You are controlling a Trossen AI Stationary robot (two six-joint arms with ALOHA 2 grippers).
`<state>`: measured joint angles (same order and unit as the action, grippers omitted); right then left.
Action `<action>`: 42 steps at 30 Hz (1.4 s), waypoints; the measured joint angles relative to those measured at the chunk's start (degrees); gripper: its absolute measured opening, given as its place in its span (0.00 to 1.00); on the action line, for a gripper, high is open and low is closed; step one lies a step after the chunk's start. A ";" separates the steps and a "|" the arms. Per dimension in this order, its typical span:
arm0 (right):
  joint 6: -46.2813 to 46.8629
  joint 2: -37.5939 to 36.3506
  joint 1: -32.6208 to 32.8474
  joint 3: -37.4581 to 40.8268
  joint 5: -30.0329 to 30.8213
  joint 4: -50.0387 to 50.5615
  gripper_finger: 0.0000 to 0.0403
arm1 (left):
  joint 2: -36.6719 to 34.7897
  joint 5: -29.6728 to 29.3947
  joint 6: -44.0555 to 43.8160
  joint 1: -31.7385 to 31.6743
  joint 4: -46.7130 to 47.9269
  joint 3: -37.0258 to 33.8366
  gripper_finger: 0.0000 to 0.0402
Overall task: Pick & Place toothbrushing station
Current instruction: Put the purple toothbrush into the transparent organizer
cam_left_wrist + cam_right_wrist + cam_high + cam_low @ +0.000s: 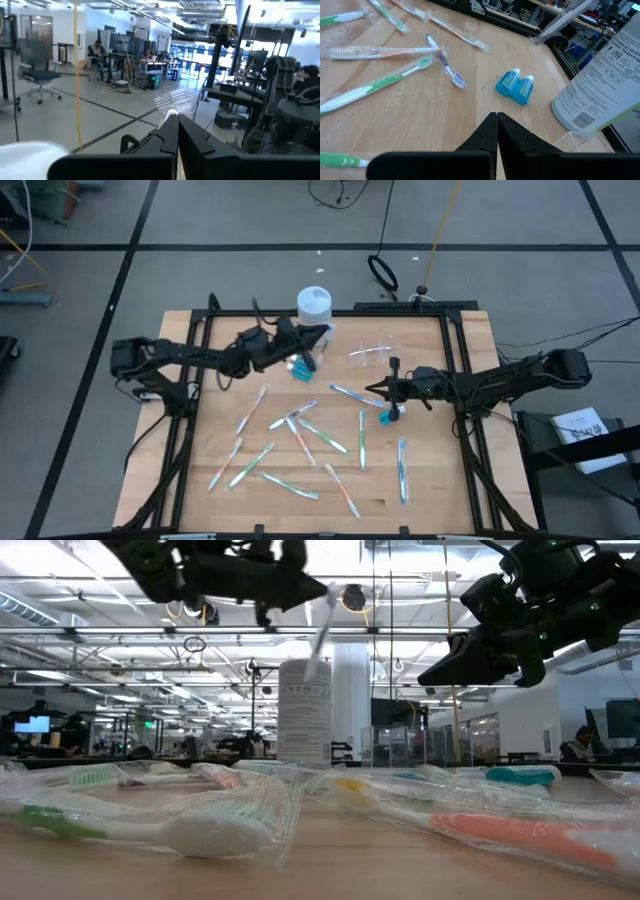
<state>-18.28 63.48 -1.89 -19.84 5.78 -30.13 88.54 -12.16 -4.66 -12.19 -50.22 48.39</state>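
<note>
My left gripper (pixel 312 337) is raised at the far middle of the table, beside a white cylindrical container (pixel 314 304), and is shut on a wrapped pale toothbrush (pixel 321 632). My right gripper (pixel 497 118) is shut and empty above the table right of the middle; it also shows in the high view (pixel 391 388). Two small blue tubes (pixel 515 85) lie side by side on the wood near the container. A clear plastic box (pixel 372 356) lies at the far middle. Several wrapped toothbrushes (pixel 300 438) lie scattered flat on the table's middle and near part. My left gripper pinches the toothbrush between its two fingers, with a white end and clear wrapper (pixel 171 113) sticking out past the fingertips. In the low view the brush (pixel 318 645) slants down from the fingers, lifted clear, its lower end just over the white container's top (pixel 304 665).
A blue tube-like thing (pixel 388 417) lies on the table below my right gripper. Black frame rails (pixel 462 410) run along the table's left, right and far sides. The table stops at its wooden near edge (pixel 320 525). People sit at desks in the room beyond.
</note>
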 joint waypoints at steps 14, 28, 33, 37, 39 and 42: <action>0.01 0.00 -0.01 0.00 -0.02 0.02 0.00 | 23.61 -1.85 10.67 -0.17 3.26 24.87 0.02; 0.00 0.00 -0.01 -0.02 -0.02 0.26 0.00 | 29.60 -4.96 11.48 -2.64 3.10 29.84 0.03; 0.02 0.00 -0.01 -0.02 -0.04 0.22 0.00 | 29.59 -3.36 8.12 -4.00 3.15 29.84 0.01; 0.00 0.00 0.00 -0.02 -0.04 0.20 0.00 | 29.61 -3.15 7.71 -4.13 5.96 29.84 0.03; 0.00 0.00 -0.02 -0.02 -0.02 0.22 0.00 | 29.56 -3.10 7.96 -4.15 6.72 29.84 0.04; 0.00 0.00 -0.01 -0.02 -0.02 0.23 0.00 | 29.48 -2.75 7.10 -4.17 10.40 29.89 0.04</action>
<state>-18.28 63.48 -1.91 -19.86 5.76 -29.90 118.02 -14.91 2.43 -16.35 -39.82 78.28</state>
